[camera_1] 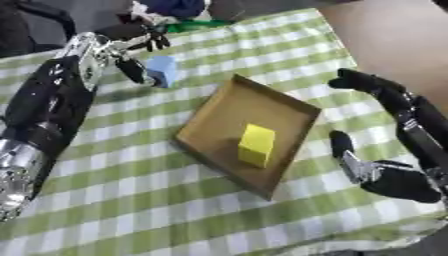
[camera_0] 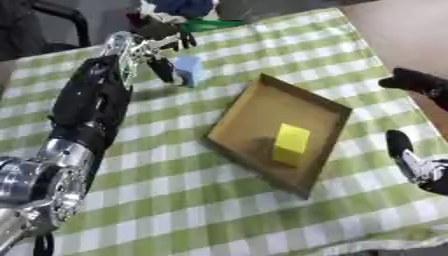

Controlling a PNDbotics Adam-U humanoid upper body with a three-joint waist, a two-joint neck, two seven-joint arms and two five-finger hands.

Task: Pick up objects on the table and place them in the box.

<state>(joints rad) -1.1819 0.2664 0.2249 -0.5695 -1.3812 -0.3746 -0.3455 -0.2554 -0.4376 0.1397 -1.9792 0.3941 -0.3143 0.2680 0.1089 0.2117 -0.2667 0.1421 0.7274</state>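
The left robot hand (camera_0: pixel 156 42) reaches for a blue block (camera_0: pixel 189 70) on the table (camera_0: pixel 175 200) — grasp step, yellow block (camera_0: pixel 290 144) already in — next grip it, swing over the box (camera_0: pixel 254 107) and release; the right robot hand (camera_1: pixel 385 172) rests spread.

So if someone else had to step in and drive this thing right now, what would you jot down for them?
Left hand: reached out to the far side of the table, fingers still open at the light blue foam block.
Right hand: idle at the right edge, fingers relaxed, holding nothing.
Shallow brown cardboard box: mid-table on the green-and-white checked cloth.
Done: the yellow rectangular block stands inside the box.
Left: bring the blue block over to the box and release it. Blue and green things lie at the far edge; I cannot make them out.
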